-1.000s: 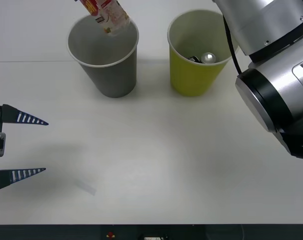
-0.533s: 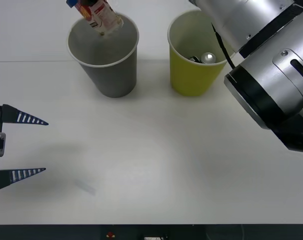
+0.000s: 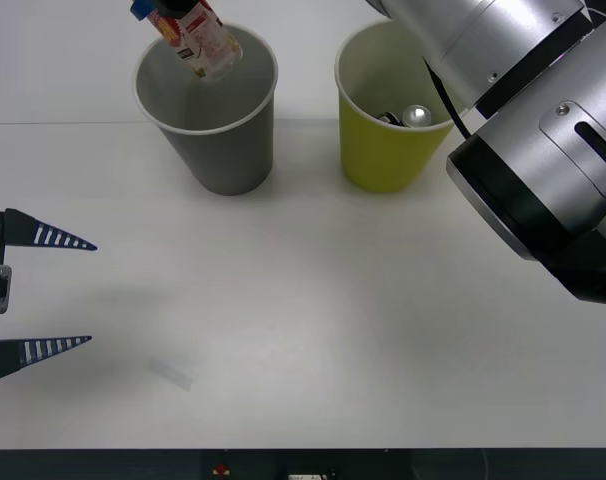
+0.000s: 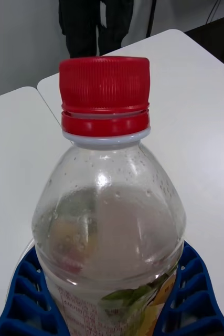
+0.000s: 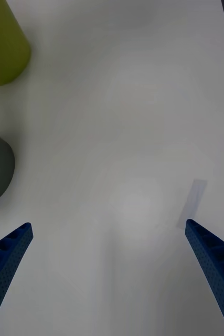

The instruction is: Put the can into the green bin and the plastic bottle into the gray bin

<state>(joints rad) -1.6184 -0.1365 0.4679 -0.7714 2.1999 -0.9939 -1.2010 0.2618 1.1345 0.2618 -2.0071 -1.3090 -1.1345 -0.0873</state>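
The gray bin [image 3: 207, 105] is the drop target. The green bin [image 3: 388, 110] beside it already has the can [image 3: 416, 116] inside. Right gripper [image 4: 112, 310] is clamped round the plastic bottle [image 3: 196, 37], tilted over the gray bin's rim so it'll fall in. Left gripper [image 3: 45, 292] idles spread wide, well away from the gray bin.

Front camera high over white table [image 3: 313, 330]; wrist cameras close, forward-facing.
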